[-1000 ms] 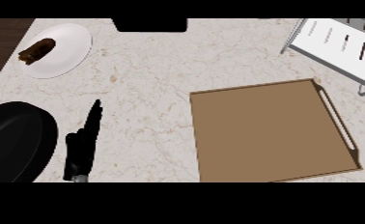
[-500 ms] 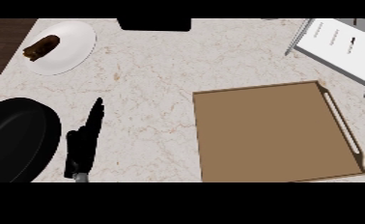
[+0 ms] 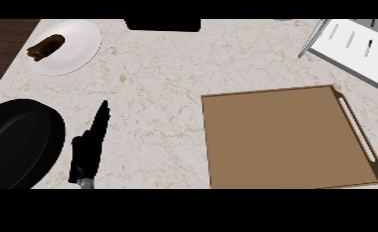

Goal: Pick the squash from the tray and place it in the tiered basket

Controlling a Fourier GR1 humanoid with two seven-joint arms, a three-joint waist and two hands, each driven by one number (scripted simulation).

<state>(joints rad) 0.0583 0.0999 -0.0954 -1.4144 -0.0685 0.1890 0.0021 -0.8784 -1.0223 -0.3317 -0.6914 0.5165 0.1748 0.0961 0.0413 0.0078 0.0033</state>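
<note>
The brown tray lies at the right of the marble counter, and its flat inside is bare; no squash shows anywhere in the head view. Part of the white tiered basket is in the top right corner, beyond the tray. My left hand is at the lower left, well to the left of the tray. Its black fingers are straight and point away from me, holding nothing. My right hand is out of sight.
A white plate with a dark brown piece of food sits at the top left. A large black round object lies just left of my left hand. A black block stands at the counter's far edge.
Everything in view has drifted slightly to the right. The left hand keeps the same straight pose and the tray stays bare.
</note>
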